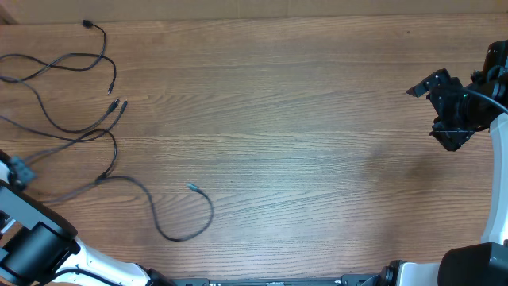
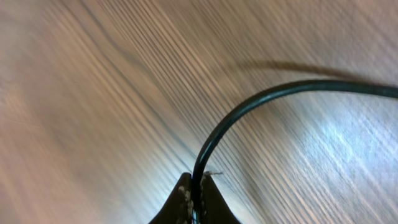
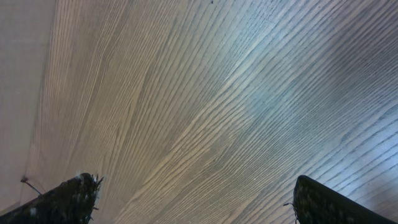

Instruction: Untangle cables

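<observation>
One cable (image 2: 273, 91) between left fingers (image 2: 179, 200)

no readable text anywhere tbh, no labels or brand marks on the wooden table (image 1: 302, 119), nothing legible on the cables (image 1: 212, 213) toward the table's left end, no numbers or signs in the wrist views either

A brown wood-grain desk (image 1: 302, 143) fills the overhead view, its grain running in long horizontal streaks (slanting and glossy with pale glare in both wrist views), with a paler strip (image 1: 238, 8) along the far edge.
</observation>
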{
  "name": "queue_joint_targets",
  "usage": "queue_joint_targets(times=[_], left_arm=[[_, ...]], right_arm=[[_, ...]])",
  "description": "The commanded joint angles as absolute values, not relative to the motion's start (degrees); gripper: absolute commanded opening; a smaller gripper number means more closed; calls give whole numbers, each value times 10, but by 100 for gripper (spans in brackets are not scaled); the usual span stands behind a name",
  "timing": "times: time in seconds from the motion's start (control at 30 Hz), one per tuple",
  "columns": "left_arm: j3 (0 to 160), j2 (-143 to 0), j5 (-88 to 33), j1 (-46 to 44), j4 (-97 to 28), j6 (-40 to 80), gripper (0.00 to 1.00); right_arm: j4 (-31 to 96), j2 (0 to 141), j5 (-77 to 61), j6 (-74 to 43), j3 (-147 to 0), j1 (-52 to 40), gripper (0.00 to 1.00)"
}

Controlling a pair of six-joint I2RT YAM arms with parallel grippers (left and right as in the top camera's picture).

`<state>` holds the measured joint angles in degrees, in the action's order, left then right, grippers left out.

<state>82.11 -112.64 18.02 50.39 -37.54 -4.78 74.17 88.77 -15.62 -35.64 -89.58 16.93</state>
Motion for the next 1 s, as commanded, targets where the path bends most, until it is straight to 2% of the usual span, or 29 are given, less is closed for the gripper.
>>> queue_joint_targets(times=[0.0,0.2,0.23,0.27,0.33,0.37,0.4,0.6,0.73,0.77,0.8,0.83,0.9,0.97], left_arm=[[877,-1128,240,509,-386,-92,4],[950,-1128,291,514,-397,-93,4],[957,-1128,288,516,-396,-92,12],[962,-1128,279,518,-396,-92,24],[962,-1128,252,521,-396,-92,61],[961,-1128,237,522,-396,-92,74],[960,-1128,224,522,-397,-91,99],[959,-1127,193,516,-407,-73,99],[959,-1127,48,507,-453,-50,99],[959,-1127,6,505,-463,-41,94],[958,-1127,-48,502,-475,-26,85],[957,-1127,-81,500,-485,-16,82],[957,-1128,-149,491,-518,-3,81],[955,-1128,-154,480,-544,0,81]], right_arm=[[740,882,-150,-356,-904,170,100],[740,882,-150,-356,-904,170,100],[740,882,-150,-356,-904,170,100],[740,882,-150,-356,-904,170,100],[740,882,-150,-356,-904,170,100],[740,882,-150,-356,-904,170,100],[740,882,-150,-356,-904,170,100],[740,882,-150,-356,-904,170,100],[740,882,-150,-356,-904,170,100],[740,882,-150,-356,-904,170,100],[740,882,-150,-356,-904,170,100],[740,882,-150,-356,-904,170,100],[740,882,-150,-356,-904,170,100],[740,882,-150,-356,-904,170,100]])
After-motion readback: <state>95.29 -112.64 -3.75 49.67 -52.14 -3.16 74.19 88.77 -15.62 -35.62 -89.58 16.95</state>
